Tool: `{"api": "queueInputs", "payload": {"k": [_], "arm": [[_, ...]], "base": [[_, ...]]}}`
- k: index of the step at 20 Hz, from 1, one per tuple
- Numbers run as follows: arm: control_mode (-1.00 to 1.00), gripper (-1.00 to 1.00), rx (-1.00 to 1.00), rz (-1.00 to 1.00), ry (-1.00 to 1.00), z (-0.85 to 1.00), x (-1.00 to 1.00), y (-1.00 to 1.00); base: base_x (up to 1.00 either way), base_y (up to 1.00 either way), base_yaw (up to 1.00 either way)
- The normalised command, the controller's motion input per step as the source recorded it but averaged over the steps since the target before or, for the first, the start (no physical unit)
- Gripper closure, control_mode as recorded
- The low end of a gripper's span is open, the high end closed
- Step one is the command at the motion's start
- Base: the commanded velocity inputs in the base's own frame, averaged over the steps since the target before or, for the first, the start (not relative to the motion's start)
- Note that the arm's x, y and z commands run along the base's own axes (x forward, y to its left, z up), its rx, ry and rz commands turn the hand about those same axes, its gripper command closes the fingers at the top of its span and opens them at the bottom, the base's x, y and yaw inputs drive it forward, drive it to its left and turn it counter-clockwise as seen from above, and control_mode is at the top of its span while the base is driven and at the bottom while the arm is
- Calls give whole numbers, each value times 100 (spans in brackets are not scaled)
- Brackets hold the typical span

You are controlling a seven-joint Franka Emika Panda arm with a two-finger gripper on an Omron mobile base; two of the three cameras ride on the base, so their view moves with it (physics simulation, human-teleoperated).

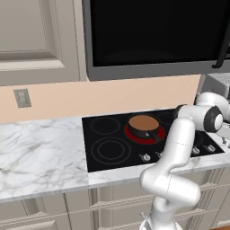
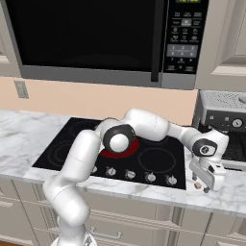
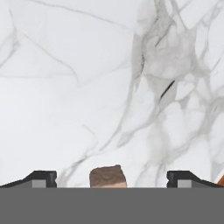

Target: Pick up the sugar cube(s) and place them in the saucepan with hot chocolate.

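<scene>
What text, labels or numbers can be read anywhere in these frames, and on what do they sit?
Nothing can be read for certain.
Microwave control panel: button labels and a small green display at the top, too small and blurred to read.
Stove knobs: no legible markings.
Appliance at right with a dial: no legible text.
Saucepan, counter, brown cube: no lettering.

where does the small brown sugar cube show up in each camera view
Left base view: I cannot find the small brown sugar cube; the white arm covers that end of the counter.
Right base view: a tiny brown speck on the marble counter, lower right, beside the gripper.
Hand view: bottom centre, between the two dark fingertips.
Shared landmark: the white grey-veined marble counter, right of the black cooktop.
</scene>
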Motion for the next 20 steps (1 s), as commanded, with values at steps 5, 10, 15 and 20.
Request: {"api": "queueInputs", "payload": {"k": [5,10,15,20], "arm": [[-100,-100,0,-1,0,-9,-4,3],[-100,-100,0,0,0,-12,0,8],[-100,-100,0,-1,0,-14,0,8],[-100,-100,0,-1,0,-24,0,4]], "base": [[0,0,0],[0,0,0],[0,0,0],[0,0,0]]}}
